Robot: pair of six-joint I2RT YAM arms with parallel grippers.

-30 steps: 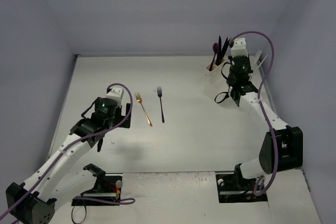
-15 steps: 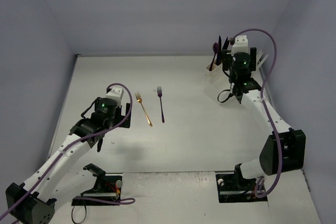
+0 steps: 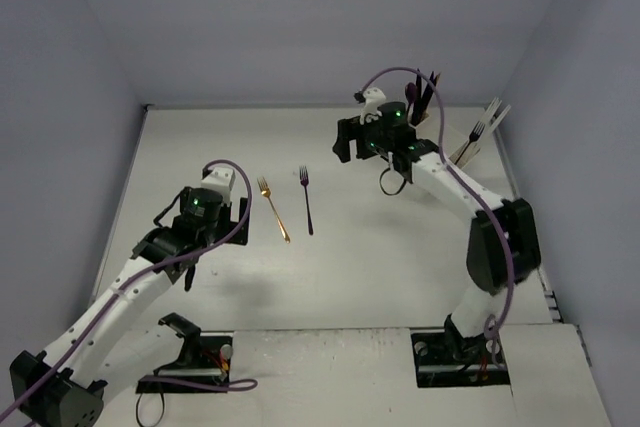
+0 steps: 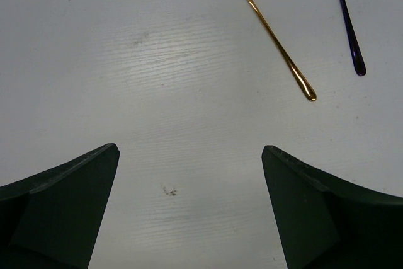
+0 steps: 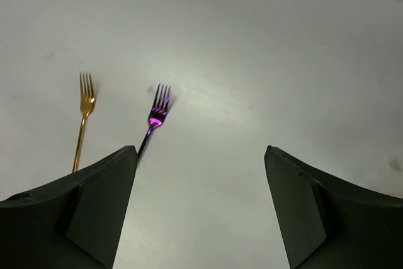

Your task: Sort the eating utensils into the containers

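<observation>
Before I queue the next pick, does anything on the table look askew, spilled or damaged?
Nothing stands out. The gold fork and purple fork lie flat, apart and straight, not yet sorted; the left hand and right hand are open and empty.

1. Soft, even light falls from overhead; my bench [image 3: 360, 247] reads bright and pale
2. My arms [image 3: 130, 292] throw only faint, diffuse shadows on it
3. The gold fork [image 4: 267, 29] glints crisply in my left wrist view
4. In my right wrist view the purple fork [image 5: 156, 113] looks slightly blurred, and my own fingers [image 5: 82, 212] loom dark, soft-edged
</observation>
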